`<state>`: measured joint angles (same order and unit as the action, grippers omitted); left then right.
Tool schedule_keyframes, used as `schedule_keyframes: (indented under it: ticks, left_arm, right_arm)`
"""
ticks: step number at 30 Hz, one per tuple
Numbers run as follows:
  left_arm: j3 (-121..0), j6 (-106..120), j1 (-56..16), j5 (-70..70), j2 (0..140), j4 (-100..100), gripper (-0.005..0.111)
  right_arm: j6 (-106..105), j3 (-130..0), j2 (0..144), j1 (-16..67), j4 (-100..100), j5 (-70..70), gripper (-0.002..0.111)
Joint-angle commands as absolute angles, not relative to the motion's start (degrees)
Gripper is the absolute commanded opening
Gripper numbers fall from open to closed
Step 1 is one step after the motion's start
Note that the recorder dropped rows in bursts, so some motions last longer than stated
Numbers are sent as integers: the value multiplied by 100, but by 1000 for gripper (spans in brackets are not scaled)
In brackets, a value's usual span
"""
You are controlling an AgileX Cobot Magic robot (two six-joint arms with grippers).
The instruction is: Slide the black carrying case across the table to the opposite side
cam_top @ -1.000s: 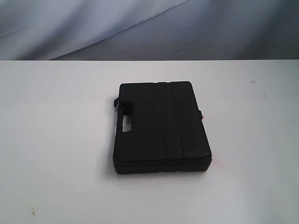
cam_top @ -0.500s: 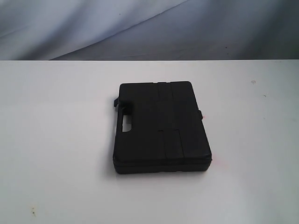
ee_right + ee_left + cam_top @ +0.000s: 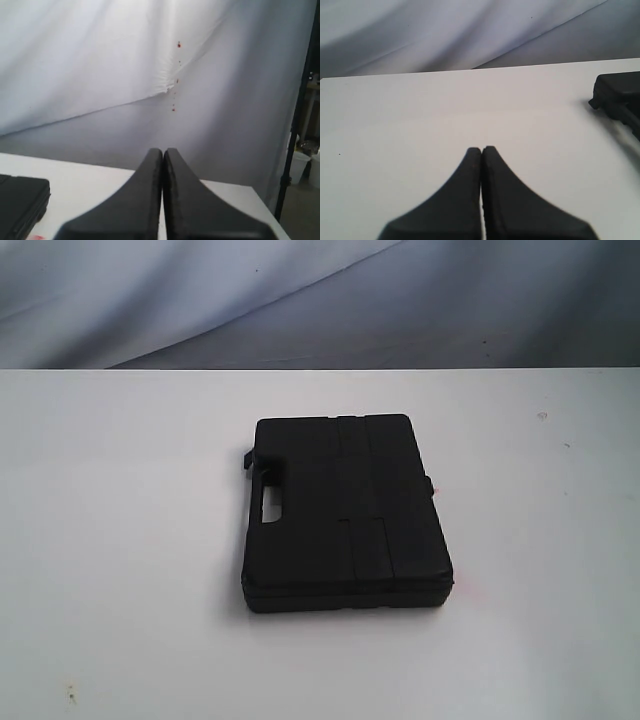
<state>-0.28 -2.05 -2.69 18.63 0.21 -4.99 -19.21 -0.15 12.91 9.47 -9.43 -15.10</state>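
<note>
Fingers of the left gripper (image 3: 481, 149) are pressed together with nothing between them, and those of the right gripper (image 3: 163, 150) are closed in the same way, also empty. Neither touches the case (image 3: 345, 515). In the left wrist view only one corner of it shows, off to the side and well apart from the tips; in the right wrist view an end of it shows low at the frame's edge, again clear of the fingers. The case lies flat near the middle of the table (image 3: 120, 540), its handle slot (image 3: 270, 506) on the side toward the left arm. Judging by that, the slide has not begun: an approach, contact with an edge and the whole push across are left. Neither arm appears in the exterior view, so how high either gripper hangs cannot be told. Latch details on the case are too dark to make out, and a grey backdrop cloth (image 3: 100, 60) closes off everything beyond the far table edge.
</note>
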Motion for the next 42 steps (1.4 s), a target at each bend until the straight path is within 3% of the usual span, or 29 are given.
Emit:
schedule_keyframes:
  ticks: [1,8,25,32,42]
  left_arm:
    - [0,-247,-259,1827,0,-508,0]
    - [0,-247,-259,1827,0,-508,0]
    - [0,-247,-259,1827,0,-508,0]
    - [0,-247,-259,1827,0,-508,0]
    - [0,-247,-259,1827,0,-508,0]
  right_arm:
    - [-2070,0,962,598,-972,-759,0]
    - [-2070,0,331,213,-972,61,0]
    - [-2030,0,377,298,-1148,674,0]
    - [-69,0,377,298,277,693,0]
    - [487,0,377,298,910,678,0]
